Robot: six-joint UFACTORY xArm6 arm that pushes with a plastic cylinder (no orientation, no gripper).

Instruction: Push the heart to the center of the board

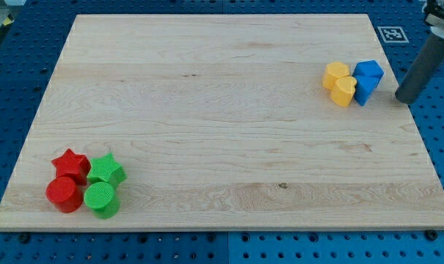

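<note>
In the camera view, my rod comes down from the view's top right, and my tip [403, 98] rests at the right edge of the wooden board [207, 110], holding nothing since it is only a bare rod. Just to the left of my tip, apart from it, sits a tight cluster of four blocks in the board's upper right part. The yellow heart [344, 91] is at the lower left of that cluster, touching a yellow block [335, 74] above it whose shape looks roughly hexagonal. On the heart's right a blue block [368, 71] and a second blue block [362, 89] below it stand between the heart and my tip. Well apart, in the board's lower left corner, a red star [71, 164], a green star [106, 170], a red cylinder [64, 194] and a green cylinder [101, 199] press together
</note>
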